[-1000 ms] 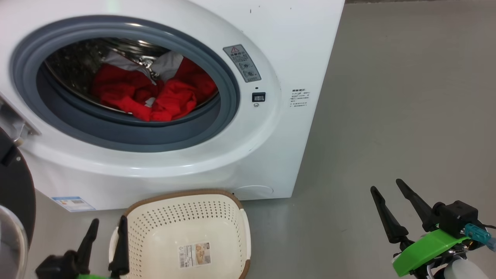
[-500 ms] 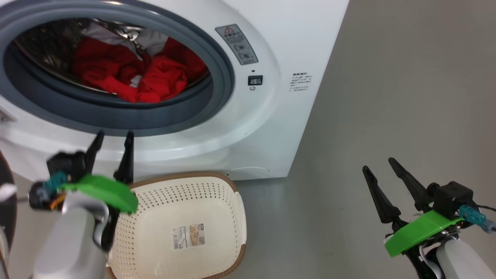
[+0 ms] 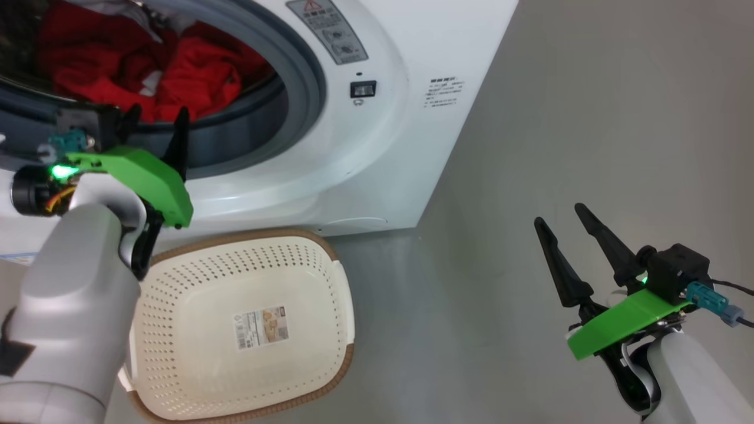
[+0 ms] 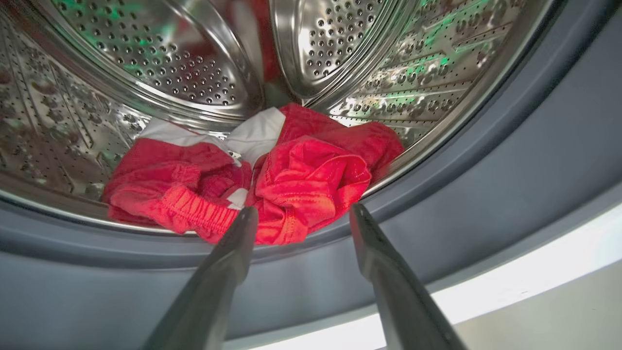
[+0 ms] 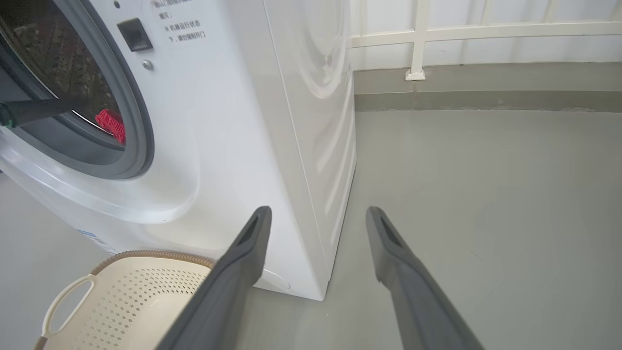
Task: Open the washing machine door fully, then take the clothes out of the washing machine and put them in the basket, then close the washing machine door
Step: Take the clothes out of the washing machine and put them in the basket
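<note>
Red clothes (image 4: 301, 180) lie at the front of the washing machine (image 3: 406, 147) drum. The left gripper (image 4: 302, 210) has moved from beside the empty basket (image 3: 247, 235) to the drum mouth, fingers apart, holding nothing, so extraction is starting. The right gripper (image 3: 559, 214) waits, fingers apart.

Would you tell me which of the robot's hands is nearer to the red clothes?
Left. The left hand is at the opening of the washing machine, just short of the clothes; the right hand hangs over the floor beside it.
</note>
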`<state>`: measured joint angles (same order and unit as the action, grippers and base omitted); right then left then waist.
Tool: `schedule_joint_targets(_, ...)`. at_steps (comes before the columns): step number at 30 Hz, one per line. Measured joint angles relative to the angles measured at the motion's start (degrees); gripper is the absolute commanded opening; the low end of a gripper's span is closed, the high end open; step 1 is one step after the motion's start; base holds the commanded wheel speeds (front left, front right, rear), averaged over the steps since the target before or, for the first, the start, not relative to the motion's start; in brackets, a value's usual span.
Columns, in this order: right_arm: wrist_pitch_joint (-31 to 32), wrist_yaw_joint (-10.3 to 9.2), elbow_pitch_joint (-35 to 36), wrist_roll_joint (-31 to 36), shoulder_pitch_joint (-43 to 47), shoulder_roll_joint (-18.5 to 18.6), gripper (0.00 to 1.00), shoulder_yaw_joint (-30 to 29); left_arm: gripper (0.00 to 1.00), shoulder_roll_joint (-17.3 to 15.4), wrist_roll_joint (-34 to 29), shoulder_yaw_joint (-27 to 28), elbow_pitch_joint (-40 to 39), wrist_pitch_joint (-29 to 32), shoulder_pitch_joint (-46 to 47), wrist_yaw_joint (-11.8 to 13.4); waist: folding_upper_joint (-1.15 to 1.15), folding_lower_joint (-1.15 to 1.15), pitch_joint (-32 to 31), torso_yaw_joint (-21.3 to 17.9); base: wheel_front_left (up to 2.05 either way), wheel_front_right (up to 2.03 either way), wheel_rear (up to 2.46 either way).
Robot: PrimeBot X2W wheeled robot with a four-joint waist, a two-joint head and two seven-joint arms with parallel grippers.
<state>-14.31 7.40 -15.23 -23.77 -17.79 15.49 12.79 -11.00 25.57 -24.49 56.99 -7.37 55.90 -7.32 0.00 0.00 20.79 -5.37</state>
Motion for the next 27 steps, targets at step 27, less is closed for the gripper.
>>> schedule_joint_targets(27, 0.0, 0.00, 0.1, 0.0, -6.1, -2.6, 1.00, 4.9, 1.00, -4.7, 9.6, -12.8, 13.6, 4.3, 12.9, 0.0, 0.00, 0.00, 7.5, -7.0, 0.00, 0.00, 0.00)
